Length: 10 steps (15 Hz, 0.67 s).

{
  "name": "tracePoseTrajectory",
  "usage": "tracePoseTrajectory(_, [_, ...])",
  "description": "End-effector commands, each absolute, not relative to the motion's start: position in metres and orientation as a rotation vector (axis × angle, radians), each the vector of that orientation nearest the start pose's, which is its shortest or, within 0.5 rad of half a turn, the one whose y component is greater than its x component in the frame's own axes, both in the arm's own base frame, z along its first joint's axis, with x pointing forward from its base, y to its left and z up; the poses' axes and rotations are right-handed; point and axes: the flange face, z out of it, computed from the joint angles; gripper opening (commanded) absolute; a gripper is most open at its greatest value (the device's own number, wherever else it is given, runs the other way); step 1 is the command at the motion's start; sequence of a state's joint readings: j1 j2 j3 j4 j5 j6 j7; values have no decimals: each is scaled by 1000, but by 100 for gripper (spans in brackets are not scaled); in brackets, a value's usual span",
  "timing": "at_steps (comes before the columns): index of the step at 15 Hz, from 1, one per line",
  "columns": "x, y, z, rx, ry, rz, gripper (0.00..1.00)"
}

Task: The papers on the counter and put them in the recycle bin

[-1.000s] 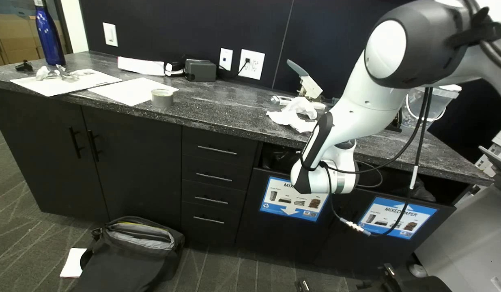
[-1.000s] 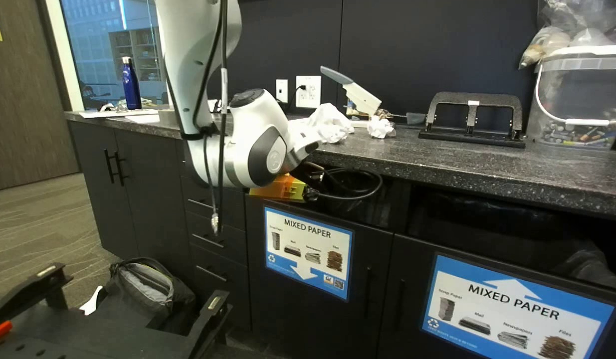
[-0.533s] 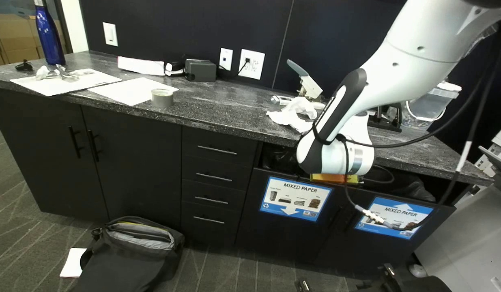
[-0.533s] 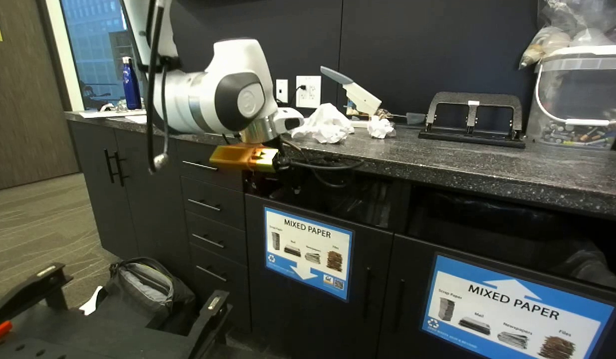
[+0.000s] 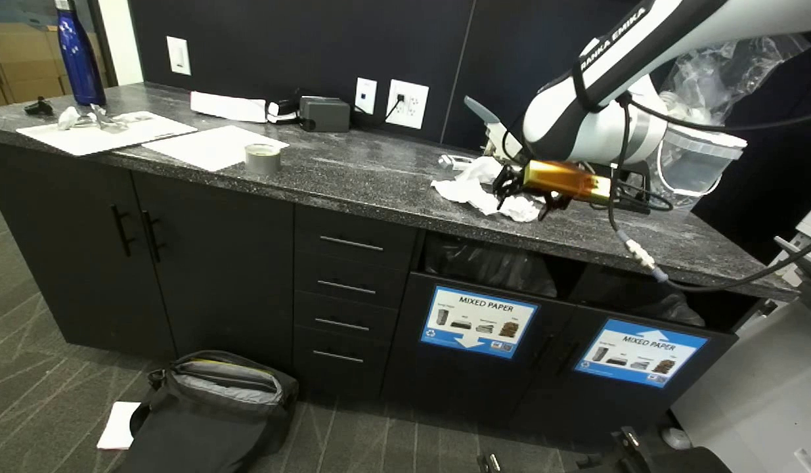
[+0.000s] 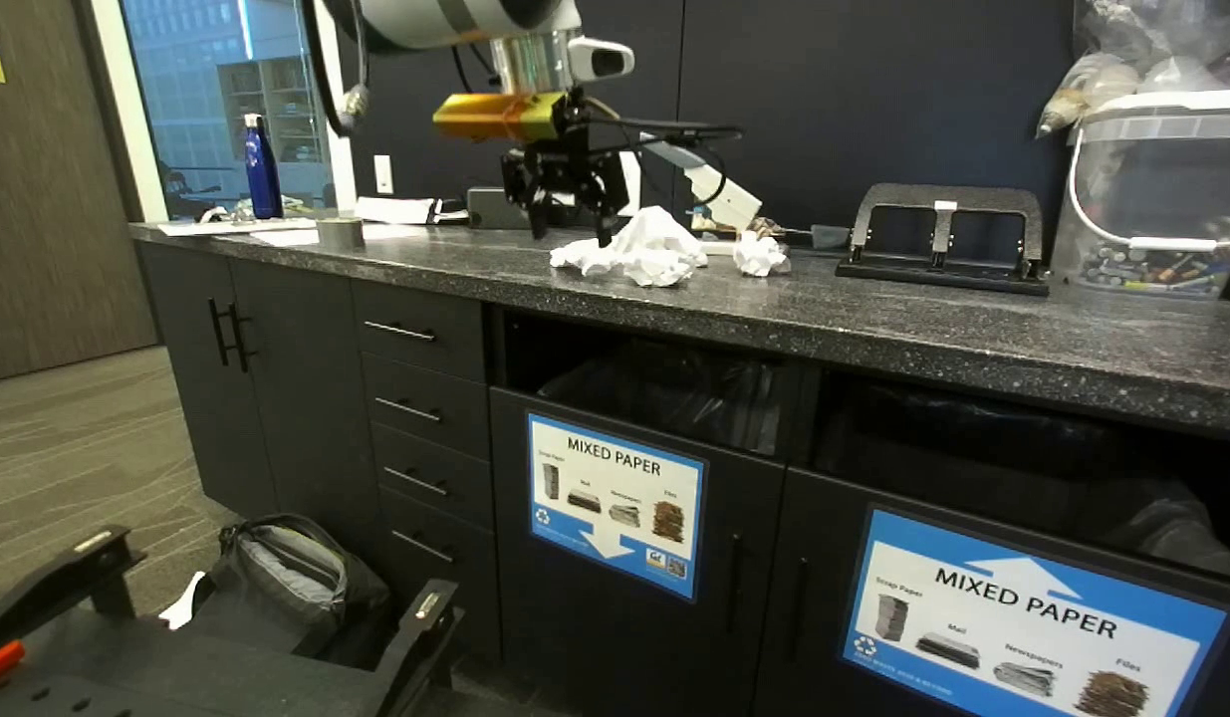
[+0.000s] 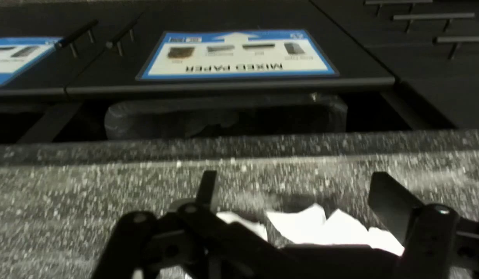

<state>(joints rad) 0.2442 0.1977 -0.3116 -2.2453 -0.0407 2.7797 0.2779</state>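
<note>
The papers are crumpled white wads on the dark speckled counter (image 5: pixel 372 177); they lie towards the right in an exterior view (image 5: pixel 467 192) and near the middle in an exterior view (image 6: pixel 656 247). A separate small wad (image 6: pixel 760 255) lies beside them. My gripper (image 6: pixel 572 237) is open and empty, pointing down just above the wads. In the wrist view, the open fingers (image 7: pixel 293 176) stand either side of white paper (image 7: pixel 317 228), partly hidden behind the gripper body. The bin, with a dark liner (image 7: pixel 123 120), sits in the opening under the counter edge.
A three-hole punch (image 6: pixel 938 239) and clear bucket (image 6: pixel 1162 199) stand right of the wads. A grey-and-white handled tool (image 6: pixel 719 194) stands behind them. Tape (image 5: pixel 262 159), flat sheets (image 5: pixel 211 148) and a blue bottle (image 5: pixel 80 59) are farther left. A bag (image 5: pixel 215 407) lies on the floor.
The arm has risen from in front of the bin opening to above the counter. The gripper, first mostly hidden, now hangs over the wads. The wads look unmoved.
</note>
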Motion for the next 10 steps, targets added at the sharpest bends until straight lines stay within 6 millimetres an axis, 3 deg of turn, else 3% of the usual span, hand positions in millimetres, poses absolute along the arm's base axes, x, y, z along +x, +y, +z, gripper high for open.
tracePoseTrajectory(1, [622,-42,385,-3056,568,-709,100])
tracePoseTrajectory(3, [651,-51,401,-3019,599,-833,100])
tracePoseTrajectory(5, [680,-67,398,-3029,622,-939,100])
tracePoseTrajectory(10, [737,-122,358,-3090,658,-963,100])
